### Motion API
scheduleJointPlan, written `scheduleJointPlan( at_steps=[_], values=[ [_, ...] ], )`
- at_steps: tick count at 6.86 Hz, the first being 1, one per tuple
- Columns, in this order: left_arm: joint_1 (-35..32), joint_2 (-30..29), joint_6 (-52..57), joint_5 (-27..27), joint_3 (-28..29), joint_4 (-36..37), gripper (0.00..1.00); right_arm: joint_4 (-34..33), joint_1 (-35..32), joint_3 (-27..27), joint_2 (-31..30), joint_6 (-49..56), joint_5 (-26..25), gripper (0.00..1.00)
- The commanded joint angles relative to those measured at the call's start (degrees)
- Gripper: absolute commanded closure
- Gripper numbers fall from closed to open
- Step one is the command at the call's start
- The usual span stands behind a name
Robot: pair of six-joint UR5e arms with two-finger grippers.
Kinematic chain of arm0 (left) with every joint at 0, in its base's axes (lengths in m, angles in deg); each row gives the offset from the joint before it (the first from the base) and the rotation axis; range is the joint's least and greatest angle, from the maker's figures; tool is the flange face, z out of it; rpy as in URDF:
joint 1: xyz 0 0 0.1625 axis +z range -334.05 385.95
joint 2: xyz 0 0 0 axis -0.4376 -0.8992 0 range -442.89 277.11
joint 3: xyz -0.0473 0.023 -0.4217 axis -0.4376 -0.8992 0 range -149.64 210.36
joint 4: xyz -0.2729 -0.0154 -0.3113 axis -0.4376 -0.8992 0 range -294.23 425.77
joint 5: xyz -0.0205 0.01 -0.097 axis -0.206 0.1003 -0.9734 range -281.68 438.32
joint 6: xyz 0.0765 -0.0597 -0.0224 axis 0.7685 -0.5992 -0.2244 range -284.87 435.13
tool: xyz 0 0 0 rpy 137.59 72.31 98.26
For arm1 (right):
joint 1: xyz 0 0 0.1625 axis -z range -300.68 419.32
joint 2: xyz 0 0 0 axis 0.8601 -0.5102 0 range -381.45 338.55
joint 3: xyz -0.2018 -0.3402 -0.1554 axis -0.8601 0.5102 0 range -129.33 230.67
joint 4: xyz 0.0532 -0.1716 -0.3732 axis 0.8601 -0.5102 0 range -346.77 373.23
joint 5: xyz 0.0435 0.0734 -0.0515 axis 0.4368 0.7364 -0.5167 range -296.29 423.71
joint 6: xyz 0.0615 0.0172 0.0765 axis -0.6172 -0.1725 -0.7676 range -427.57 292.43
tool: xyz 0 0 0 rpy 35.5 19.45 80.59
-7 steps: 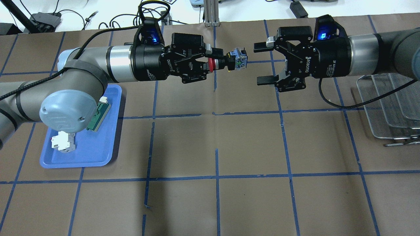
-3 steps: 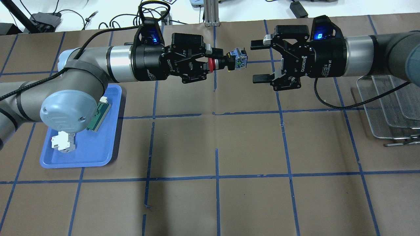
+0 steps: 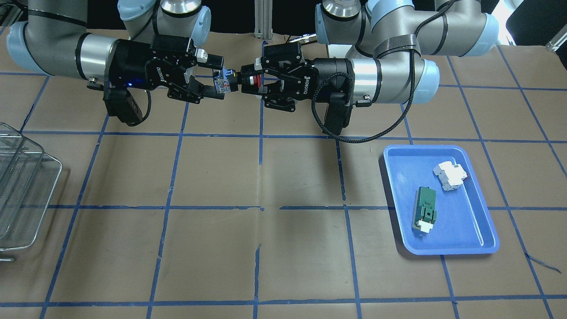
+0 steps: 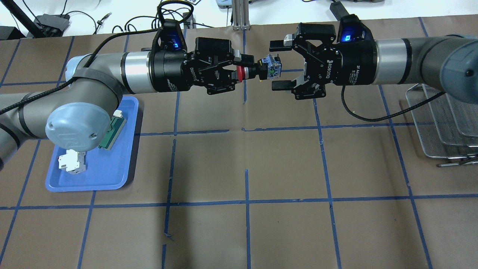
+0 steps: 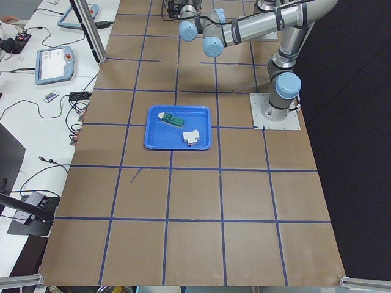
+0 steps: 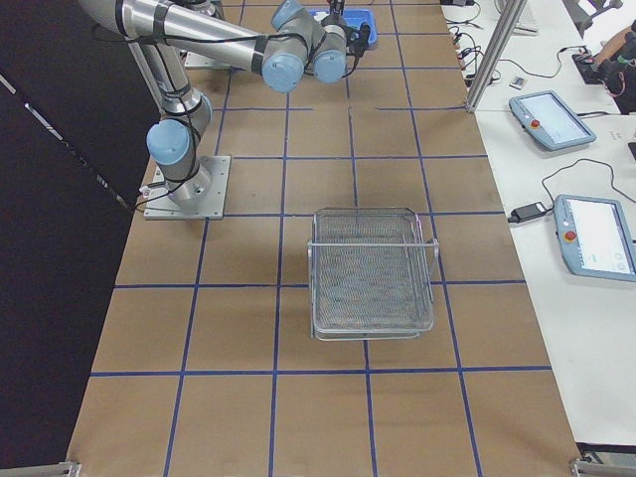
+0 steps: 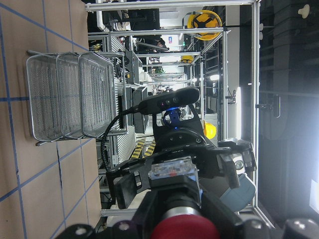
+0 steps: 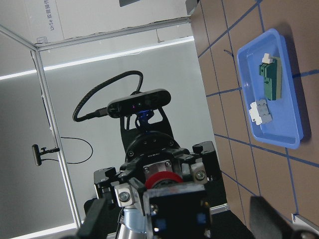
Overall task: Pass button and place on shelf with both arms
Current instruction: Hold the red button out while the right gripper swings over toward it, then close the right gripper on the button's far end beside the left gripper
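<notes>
My left gripper [image 4: 243,71] is shut on the red-cap end of the button [image 4: 269,70] and holds it level, high above the table, with the bluish block pointing at the other arm. My right gripper [image 4: 279,65] is open. Its fingers [image 4: 278,45] stand on either side of the block without touching it. In the front-facing view the button [image 3: 225,83] sits between the left gripper [image 3: 248,79] and the right gripper [image 3: 216,76]. The right wrist view shows the block [image 8: 179,211] close up. The shelf [image 4: 440,123] stands at the table's right edge.
A blue tray [image 4: 112,172] at the left holds a white breaker-like block [image 4: 71,164] and a green module [image 4: 112,132]. Blue tape lines cross the brown table. Cables and an aluminium post [image 4: 239,15] lie beyond the far edge.
My right gripper has moved left towards the button, still open, until its fingers flank the bluish block. The left arm and the button have not moved.
</notes>
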Motion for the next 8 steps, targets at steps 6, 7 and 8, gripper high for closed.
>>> scheduleJointPlan(
  at_steps=[6,7,8],
  values=[
    [0.0,-0.1,-1.9,-0.1,0.1,0.1,0.13,0.4,0.1,0.5,-0.3,-0.8,-0.1,0.81],
    [0.0,-0.1,-3.2,-0.1,0.1,0.1,0.00,0.3,0.1,0.5,-0.3,-0.8,-0.1,0.81],
    [0.0,-0.2,-3.2,-0.1,0.1,0.1,0.00,0.3,0.2,0.6,-0.3,-0.8,0.0,0.80]
  ],
)
